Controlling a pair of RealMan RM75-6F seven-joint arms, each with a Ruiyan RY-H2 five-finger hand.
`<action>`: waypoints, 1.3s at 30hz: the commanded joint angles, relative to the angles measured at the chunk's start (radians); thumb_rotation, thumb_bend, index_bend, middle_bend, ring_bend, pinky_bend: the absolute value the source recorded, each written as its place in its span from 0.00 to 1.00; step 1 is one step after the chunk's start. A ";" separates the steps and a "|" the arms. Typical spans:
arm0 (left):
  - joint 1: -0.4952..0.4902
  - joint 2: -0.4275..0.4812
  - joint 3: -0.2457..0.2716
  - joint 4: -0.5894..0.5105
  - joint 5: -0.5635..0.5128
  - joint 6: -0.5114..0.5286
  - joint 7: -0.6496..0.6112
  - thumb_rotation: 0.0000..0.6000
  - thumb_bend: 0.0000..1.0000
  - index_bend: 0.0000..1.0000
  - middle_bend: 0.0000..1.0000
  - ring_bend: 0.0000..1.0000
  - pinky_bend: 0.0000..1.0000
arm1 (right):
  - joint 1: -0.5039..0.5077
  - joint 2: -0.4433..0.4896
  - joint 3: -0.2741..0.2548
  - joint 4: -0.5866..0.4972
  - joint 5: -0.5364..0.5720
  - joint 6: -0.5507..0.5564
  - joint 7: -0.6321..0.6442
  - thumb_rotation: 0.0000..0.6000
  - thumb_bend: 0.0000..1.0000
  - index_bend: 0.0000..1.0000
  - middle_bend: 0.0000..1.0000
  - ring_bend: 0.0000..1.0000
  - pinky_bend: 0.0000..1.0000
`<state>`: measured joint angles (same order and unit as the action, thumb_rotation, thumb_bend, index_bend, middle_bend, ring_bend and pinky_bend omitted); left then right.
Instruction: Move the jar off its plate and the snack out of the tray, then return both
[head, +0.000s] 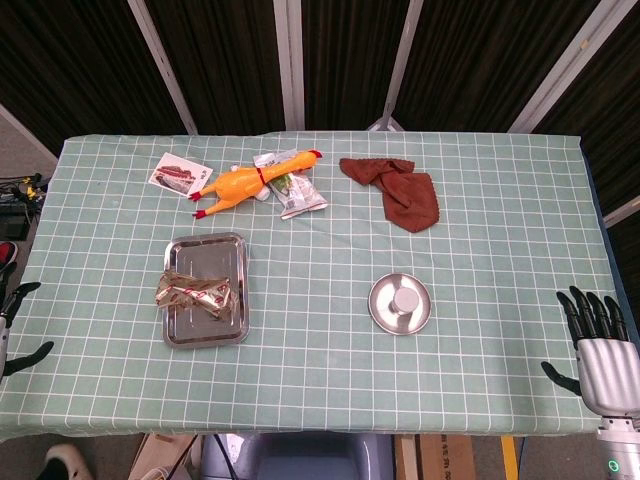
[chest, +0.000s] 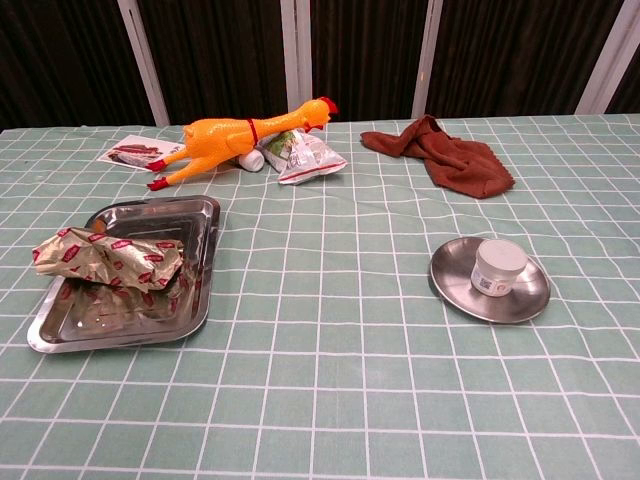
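Jar (chest: 499, 266) and snack (chest: 108, 258) both sit in their starting places as we see them: the small white jar stands upright in the middle of its round metal plate (chest: 455, 285) on the right half of the surface (head: 320, 330), and the crinkled foil snack packet lies across the left end of the steel tray (chest: 200, 225), partly overhanging its rim.

Our right robot hand (head: 600, 345) rests at the near right edge with its fingers spread and nothing in them, well apart from the plate. Our left robot hand (head: 20, 325) shows only as dark fingertips at the left edge; they look parted and empty, though most of it is out of frame.

We judge the jar to be light, rigid and smooth-sided, so we would close around its wall from above, just under the lid, and lift straight up so the shallow plate does not slide. The snack looks soft, light and slippery; we would pinch its bunched middle rather than a loose end, expecting it to crumple and sag.

A rubber chicken (head: 250, 180), brown cloth (head: 400, 190) and other packets lie far back, out of our way.
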<state>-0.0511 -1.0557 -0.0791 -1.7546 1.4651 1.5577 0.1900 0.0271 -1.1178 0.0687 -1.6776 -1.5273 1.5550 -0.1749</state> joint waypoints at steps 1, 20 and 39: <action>0.002 0.000 0.002 -0.002 0.005 0.005 0.000 1.00 0.10 0.22 0.02 0.00 0.03 | 0.000 0.000 -0.001 0.000 -0.001 0.000 -0.001 1.00 0.09 0.10 0.07 0.05 0.00; 0.010 -0.006 -0.001 0.004 0.021 0.033 -0.010 1.00 0.10 0.22 0.02 0.00 0.03 | 0.002 0.011 -0.012 -0.018 -0.004 -0.021 0.047 1.00 0.09 0.10 0.07 0.05 0.00; 0.010 -0.005 0.000 0.000 0.019 0.027 -0.015 1.00 0.10 0.22 0.02 0.00 0.03 | 0.153 -0.001 0.021 -0.212 0.067 -0.259 -0.085 1.00 0.09 0.10 0.07 0.05 0.00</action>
<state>-0.0413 -1.0604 -0.0795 -1.7538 1.4831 1.5839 0.1739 0.1374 -1.1132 0.0683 -1.8412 -1.5090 1.3544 -0.2093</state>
